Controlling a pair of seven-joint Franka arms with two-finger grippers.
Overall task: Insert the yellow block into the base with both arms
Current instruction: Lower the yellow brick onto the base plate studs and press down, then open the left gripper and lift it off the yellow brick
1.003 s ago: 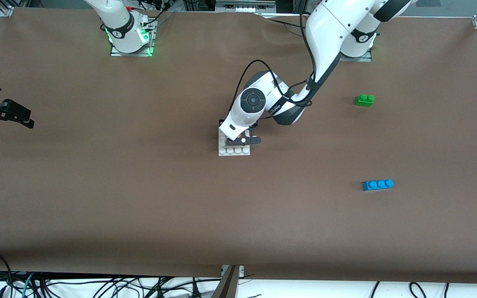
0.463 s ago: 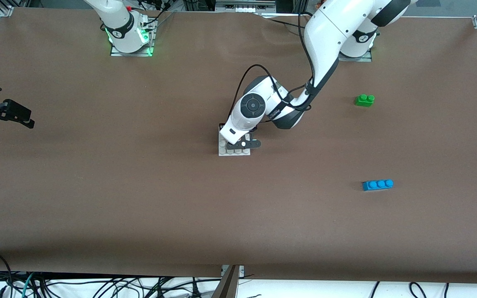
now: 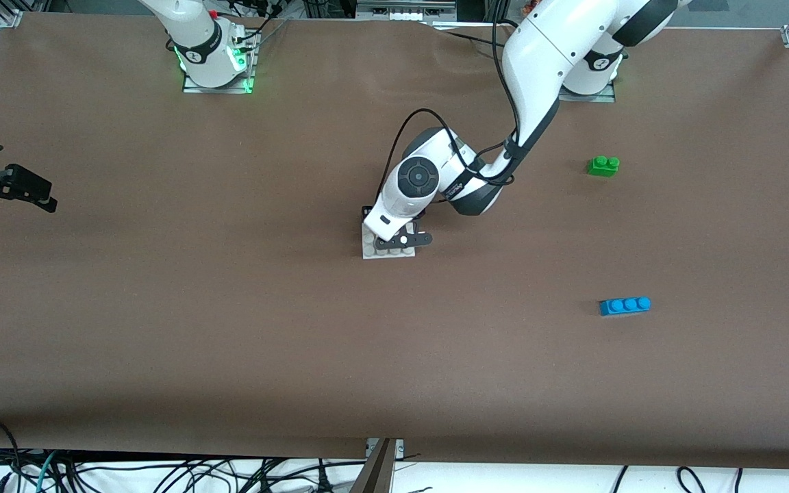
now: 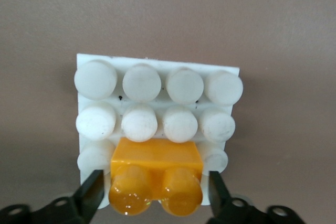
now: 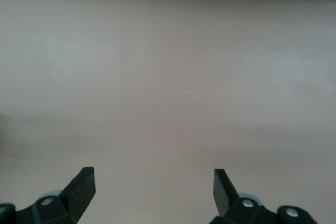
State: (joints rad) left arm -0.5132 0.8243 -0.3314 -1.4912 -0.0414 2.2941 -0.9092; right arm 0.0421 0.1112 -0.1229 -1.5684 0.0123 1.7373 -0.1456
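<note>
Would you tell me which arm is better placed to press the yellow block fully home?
Left, I think. The left gripper is right over the base, fingers open beside the yellow block. The right gripper waits, open, at the table's edge.

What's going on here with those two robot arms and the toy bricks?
The left gripper is over the white base in the middle of the table, its fingers open either side of the yellow block, which sits on the base's studs. The right gripper waits open over bare table. A green brick and blue brick lie untouched.
</note>
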